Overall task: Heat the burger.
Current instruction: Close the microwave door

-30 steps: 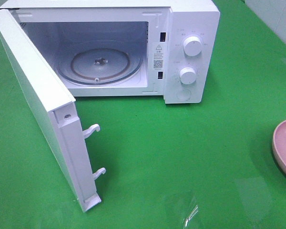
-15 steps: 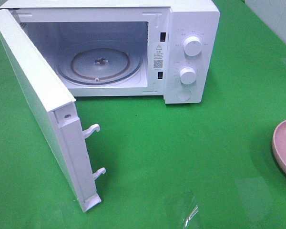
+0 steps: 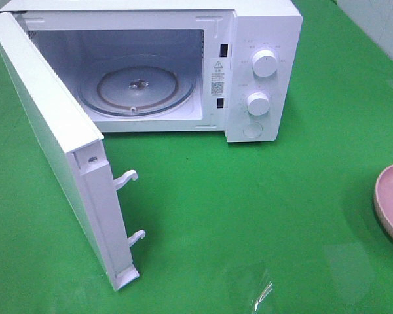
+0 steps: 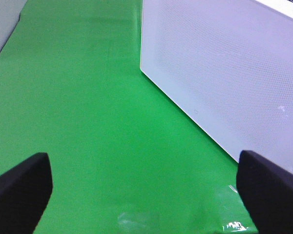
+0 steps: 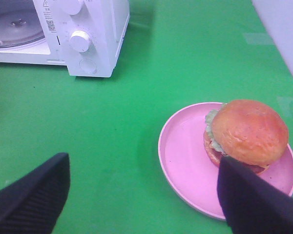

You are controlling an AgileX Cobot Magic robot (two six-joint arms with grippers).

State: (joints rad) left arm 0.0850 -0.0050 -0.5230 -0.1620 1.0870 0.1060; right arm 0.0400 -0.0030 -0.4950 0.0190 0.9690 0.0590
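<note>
The burger (image 5: 244,134) is seen on one side of the pink plate (image 5: 185,165), near the right edge of the green desk (image 3: 262,196). The microwave (image 3: 262,39) stands open at the far edge, only its glass turntable (image 3: 137,85) inside. Both the left gripper (image 4: 144,187) and the right gripper (image 5: 141,195) are held wide open, with nothing grasped.
</note>
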